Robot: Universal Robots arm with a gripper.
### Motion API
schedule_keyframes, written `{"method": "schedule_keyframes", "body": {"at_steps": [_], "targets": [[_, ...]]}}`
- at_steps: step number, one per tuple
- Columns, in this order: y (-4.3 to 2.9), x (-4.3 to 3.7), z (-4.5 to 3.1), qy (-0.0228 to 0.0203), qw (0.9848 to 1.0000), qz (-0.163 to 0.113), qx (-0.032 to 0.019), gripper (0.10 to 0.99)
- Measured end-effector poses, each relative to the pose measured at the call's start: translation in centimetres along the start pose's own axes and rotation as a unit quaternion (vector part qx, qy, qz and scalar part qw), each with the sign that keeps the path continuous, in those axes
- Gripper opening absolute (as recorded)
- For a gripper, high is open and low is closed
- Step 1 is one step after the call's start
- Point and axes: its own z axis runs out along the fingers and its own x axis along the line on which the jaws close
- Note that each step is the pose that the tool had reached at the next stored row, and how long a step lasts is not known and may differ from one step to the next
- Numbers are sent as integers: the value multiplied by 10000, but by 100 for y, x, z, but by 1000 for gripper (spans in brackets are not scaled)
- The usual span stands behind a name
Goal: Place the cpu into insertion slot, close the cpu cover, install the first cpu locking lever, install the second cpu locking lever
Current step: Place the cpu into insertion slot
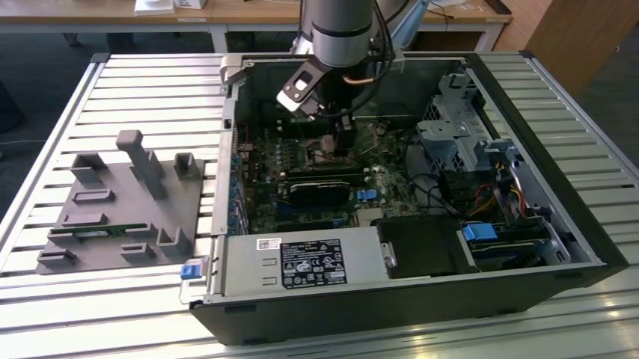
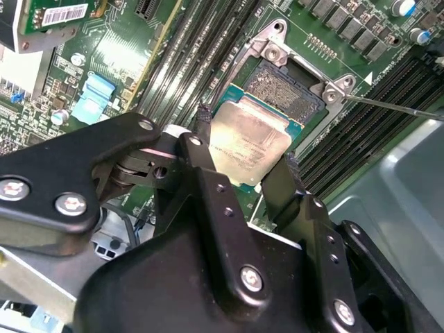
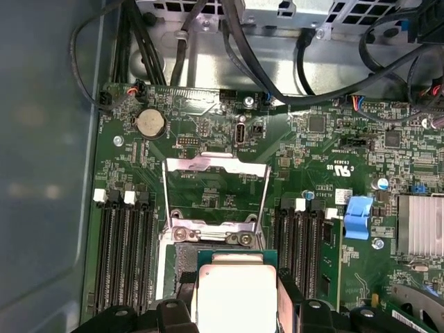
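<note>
My gripper (image 2: 244, 149) is shut on the cpu (image 2: 253, 132), a flat square chip with a dull silver top, one black finger (image 2: 201, 135) on each of two opposite edges. The chip hangs just over the insertion slot (image 2: 286, 87), covering part of it; whether it touches the slot I cannot tell. Part of the slot's dark centre stays bare. In the first wrist view the cpu (image 3: 236, 288) sits between the fingers (image 3: 290, 288), and the cpu cover (image 3: 215, 166) stands swung open beyond the slot (image 3: 182, 258). In the exterior view the gripper (image 1: 340, 146) is low inside the computer case.
Long black memory slots (image 3: 125, 257) flank the socket on both sides. A thin metal lever rod (image 2: 388, 105) juts out beside it. Black cables (image 3: 277, 41) cross the case wall. A grey fixture plate (image 1: 125, 213) lies on the slatted table at the exterior view's left.
</note>
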Motion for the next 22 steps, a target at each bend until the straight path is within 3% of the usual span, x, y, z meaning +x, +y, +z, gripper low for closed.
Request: {"method": "schedule_keyframes", "body": {"at_steps": [22], "targets": [[-14, 22, 87, -1, 10000, 0, 1, 537]]}}
